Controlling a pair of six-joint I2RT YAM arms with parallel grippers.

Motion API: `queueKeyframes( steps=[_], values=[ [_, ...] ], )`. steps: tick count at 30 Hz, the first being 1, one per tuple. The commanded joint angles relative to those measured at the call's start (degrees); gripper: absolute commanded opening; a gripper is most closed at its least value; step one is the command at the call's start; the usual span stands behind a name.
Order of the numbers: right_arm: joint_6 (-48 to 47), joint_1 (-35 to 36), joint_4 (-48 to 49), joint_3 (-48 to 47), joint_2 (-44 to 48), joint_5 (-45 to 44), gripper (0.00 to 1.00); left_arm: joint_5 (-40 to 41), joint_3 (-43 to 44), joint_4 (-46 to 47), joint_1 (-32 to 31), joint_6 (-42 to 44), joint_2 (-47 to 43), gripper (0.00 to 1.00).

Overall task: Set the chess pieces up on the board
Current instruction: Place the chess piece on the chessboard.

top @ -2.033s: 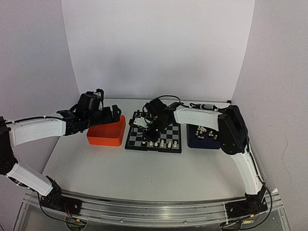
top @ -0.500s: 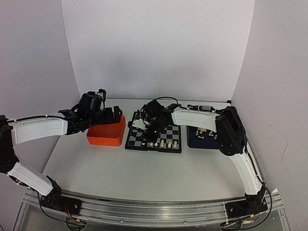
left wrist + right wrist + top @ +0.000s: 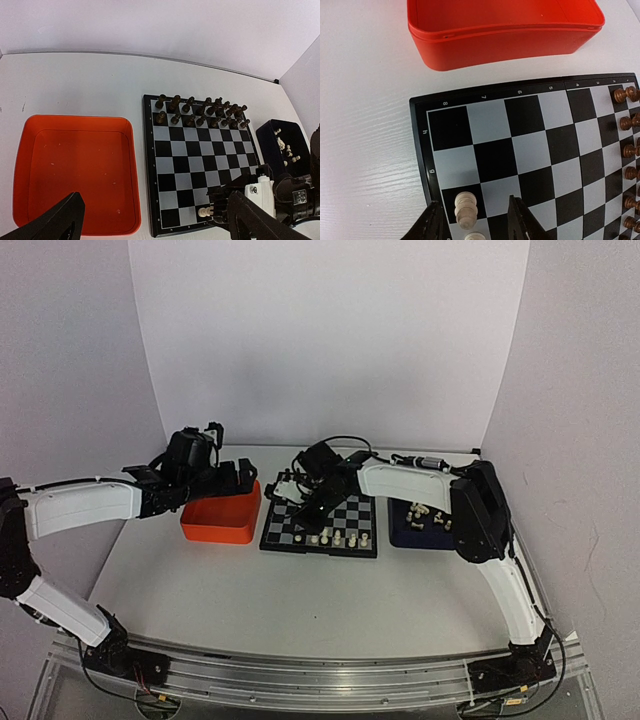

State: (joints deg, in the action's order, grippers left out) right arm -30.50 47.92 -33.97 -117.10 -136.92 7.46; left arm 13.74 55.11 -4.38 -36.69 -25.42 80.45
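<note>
- The right gripper (image 3: 472, 222) hung low over the board (image 3: 530, 145), its jaws parted on either side of one cream piece (image 3: 466, 209).
- A gap showed on each side of that piece, so the gripper seemed to grip nothing, though the fingertips ran off the bottom of the wrist view.
- The piece stood upright on a dark square in the row along the board's edge, near a corner.
- A second cream piece (image 3: 476, 236) stood just beside it, partly cut off by the frame.
- From above, a short row of cream pieces (image 3: 338, 538) ran along the near edge of the board.
- More cream pieces (image 3: 428, 512) lay loose in the dark blue tray (image 3: 420, 542), which sat just beside the board on its right.
- The black pieces (image 3: 200, 112) filled two rows on the far side of the board, all upright.
- The left gripper (image 3: 153, 200) hovered above the orange tray (image 3: 75, 165) with its jaws spread wide, closed on nothing.
- The orange tray sat just beside the board's left edge on the white table (image 3: 300, 600).
- The two grippers were well apart, one on each side of the board's left edge.
</note>
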Motion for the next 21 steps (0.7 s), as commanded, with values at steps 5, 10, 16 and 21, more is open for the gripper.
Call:
queueKeyframes(
  steps=[5, 10, 16, 21],
  values=[
    [4.96, 0.19, -0.13, -2.19, 6.00, 2.36, 0.55, -1.20, 3.09, 2.74, 0.30, 1.09, -0.85, 1.00],
    [6.95, 0.15, 0.30, 0.52, 12.36, 0.09, 0.73, -1.53, 3.11, 3.84, 0.30, 1.47, -3.11, 1.00],
    [10.55, -0.99, 1.41, 5.86, 21.51, -3.38, 0.87, -2.50, 3.69, 6.03, 0.30, 2.64, -5.83, 1.00],
    [19.44, -7.26, 2.57, 10.18, 27.89, -4.82, 0.90, -1.93, 5.76, 7.13, 0.42, 3.47, -5.15, 1.00]
  ],
)
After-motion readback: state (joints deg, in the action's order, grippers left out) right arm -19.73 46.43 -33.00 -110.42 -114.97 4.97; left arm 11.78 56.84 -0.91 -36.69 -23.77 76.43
